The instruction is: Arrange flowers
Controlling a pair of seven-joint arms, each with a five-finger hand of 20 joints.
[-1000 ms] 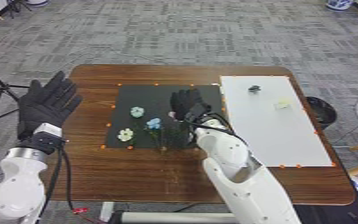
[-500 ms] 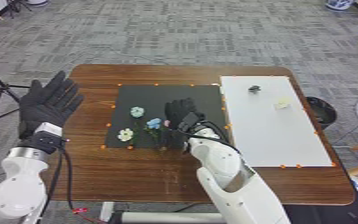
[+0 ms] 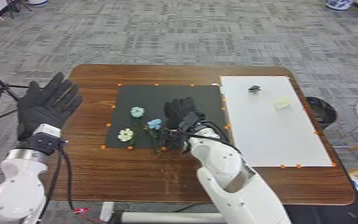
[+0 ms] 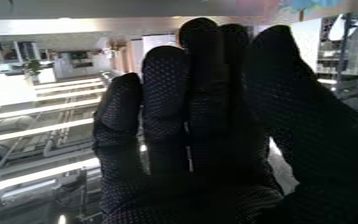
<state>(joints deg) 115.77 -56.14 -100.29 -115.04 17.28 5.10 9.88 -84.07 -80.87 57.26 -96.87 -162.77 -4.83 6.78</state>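
1. Blue flower is sitting just left of right hand, blocking low sideways passage.
2. White flower and pale teal flower are crowding farther left.
3. Black mat is leaving a lane ahead.
4. White board is offering room rightward; small dark object is obstructing ahead-right.
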